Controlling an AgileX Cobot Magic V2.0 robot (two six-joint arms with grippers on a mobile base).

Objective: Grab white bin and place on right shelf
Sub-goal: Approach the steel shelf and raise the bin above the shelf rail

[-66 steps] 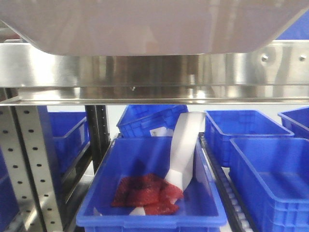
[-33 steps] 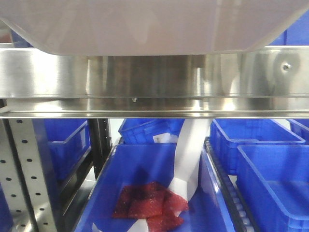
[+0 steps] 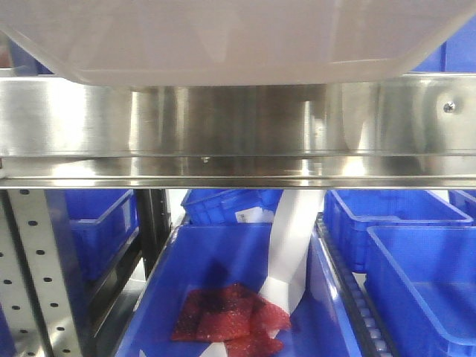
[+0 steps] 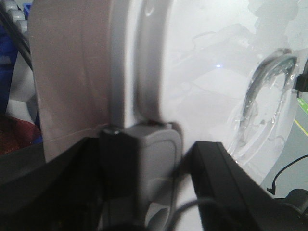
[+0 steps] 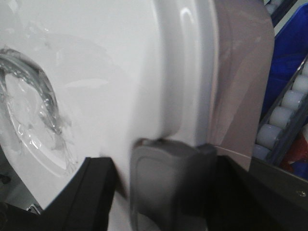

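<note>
The white bin [image 3: 230,37] fills the top of the front view; its pale underside hangs just above the broad reflective rail of the right shelf [image 3: 238,123]. The left wrist view shows my left gripper [image 4: 185,144] shut on the white bin's [image 4: 202,72] side rim, grey pad against the ridge. The bin's glossy side wall with its recessed handle [image 4: 264,96] lies beyond. My right gripper [image 5: 122,163] is shut on the opposite rim of the white bin [image 5: 110,62] in the same way. Neither gripper appears in the front view.
Below the shelf rail sit several blue bins; the nearest blue bin [image 3: 223,245] holds a red mesh bag [image 3: 230,320] and a white paper strip [image 3: 290,238]. A perforated upright [image 3: 37,275] stands at the left. A roller track [image 5: 284,115] runs beside the blue bins.
The shelf rail has grown larger and sunk lower in the front view as the view closed in on the shelf. The bin stays held at the top of the frame.
</note>
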